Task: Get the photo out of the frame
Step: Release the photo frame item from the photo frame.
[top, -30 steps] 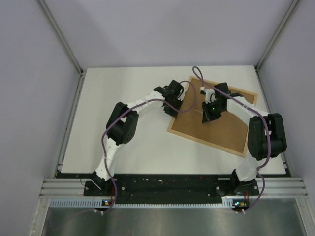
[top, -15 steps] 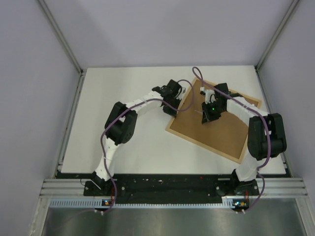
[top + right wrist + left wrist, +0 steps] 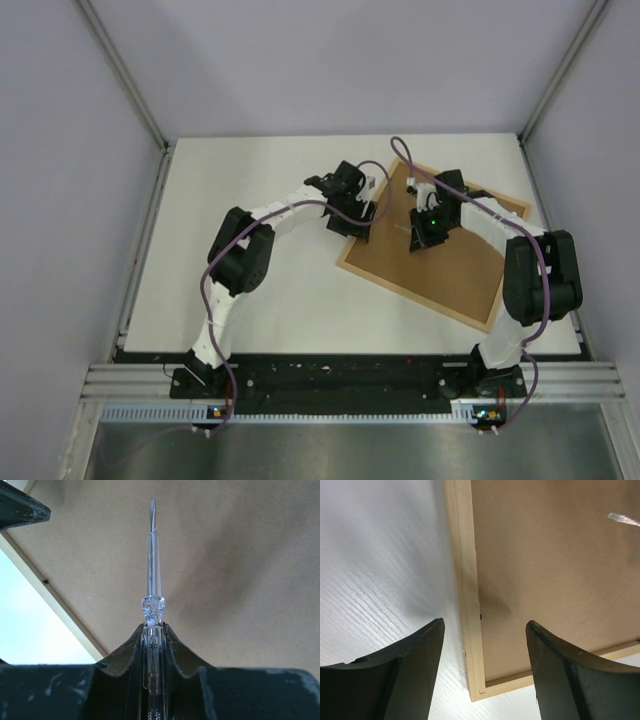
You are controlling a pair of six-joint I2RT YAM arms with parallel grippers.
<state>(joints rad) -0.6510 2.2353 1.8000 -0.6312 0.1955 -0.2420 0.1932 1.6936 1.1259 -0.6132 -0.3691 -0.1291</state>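
Right fingers (image 3: pixel 125 652) are clenching a clear slim screwdriver (image 3: pixel 152 570) above the rectangular light-wood frame (image 3: pixel 440 270); released left fingers (image 3: pixel 415 655) should probably pin its rail.

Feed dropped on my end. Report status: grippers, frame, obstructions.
Left gripper open over frame edge near corner. Right gripper shut on clear screwdriver. Frame face down, photo hidden. No obstruction seen.

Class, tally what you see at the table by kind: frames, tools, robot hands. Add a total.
Wooden frame: 1, lying back side up.
Tool: 1, a clear screwdriver gripped by the right hand.
Robot hands: 2, the left hand open over the frame's edge.
Total: 4
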